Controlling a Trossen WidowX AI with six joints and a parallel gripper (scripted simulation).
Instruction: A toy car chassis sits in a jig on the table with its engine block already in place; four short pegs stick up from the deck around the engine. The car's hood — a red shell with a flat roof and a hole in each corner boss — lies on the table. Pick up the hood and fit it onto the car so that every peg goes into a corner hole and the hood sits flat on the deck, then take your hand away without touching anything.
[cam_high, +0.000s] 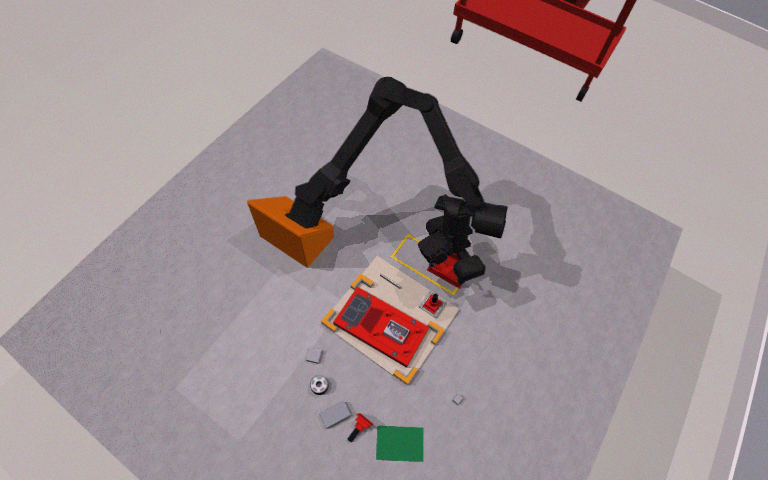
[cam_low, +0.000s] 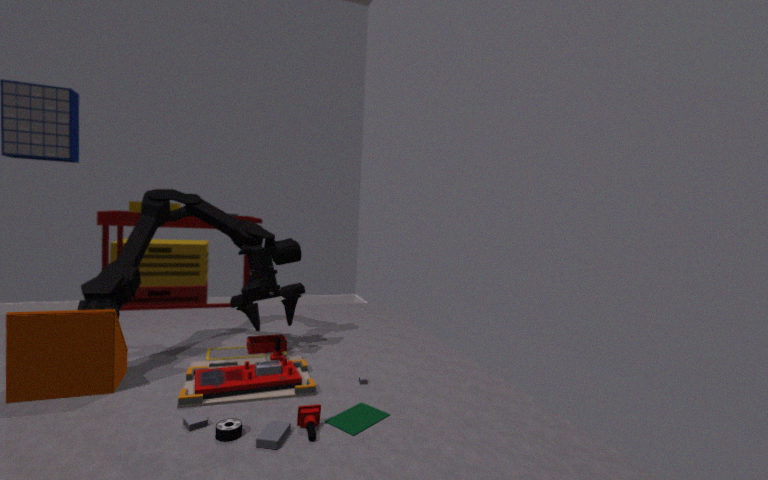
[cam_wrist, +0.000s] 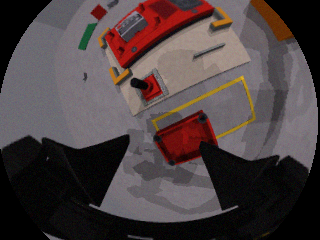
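Observation:
The red hood (cam_high: 444, 271) (cam_low: 266, 344) (cam_wrist: 185, 141) lies on the table behind the jig board (cam_high: 408, 288) (cam_wrist: 190, 70), tilted in the wrist view and overlapping the yellow outline; it looks hollow side up, with dark corner bosses. My gripper (cam_low: 274, 326) (cam_wrist: 165, 142) is open and empty above the hood, and the wrist view shows the hood towards the right fingertip. The red chassis (cam_high: 416, 346) (cam_low: 243, 386) (cam_wrist: 167, 31) sits between orange corner brackets, with the grey engine block (cam_high: 396, 330) (cam_low: 267, 368) (cam_wrist: 132, 26) and upright pegs on its deck. My arm partly hides the hood in the top view.
A red part with a black post (cam_high: 434, 303) (cam_wrist: 150, 87) stands on the board near the hood; a thin rod (cam_high: 390, 281) lies beyond. In front are a wheel (cam_high: 319, 384), grey blocks, another red part (cam_high: 362, 422) and a green pad (cam_high: 399, 444). My orange base (cam_high: 283, 240) is left.

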